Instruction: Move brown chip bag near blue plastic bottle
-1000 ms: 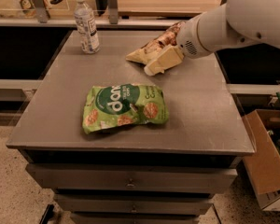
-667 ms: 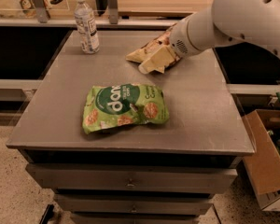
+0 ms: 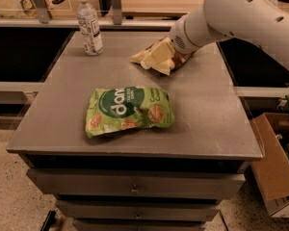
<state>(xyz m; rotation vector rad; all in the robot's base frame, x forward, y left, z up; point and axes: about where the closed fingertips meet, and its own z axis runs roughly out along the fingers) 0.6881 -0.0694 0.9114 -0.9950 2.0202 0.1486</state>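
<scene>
The brown chip bag [image 3: 140, 57], crinkled with a pale end and a dark middle, lies at the back of the grey table [image 3: 207, 119], right of centre. My gripper [image 3: 160, 57] comes in from the right on a white arm and is open over the bag, its pale fingers over the bag's middle. The blue plastic bottle [image 3: 89, 25], clear with a white cap and a pale label, stands upright at the back left corner, about a hand's width left of the bag.
A bright green chip bag [image 3: 129, 110] lies flat in the middle of the table. Drawers [image 3: 135, 184] sit under the front edge. A cardboard box [image 3: 277, 172] stands on the floor to the right. A rail runs behind the table.
My arm has swung to the left over the brown chip bag. The bottle and the green bag have not moved.
</scene>
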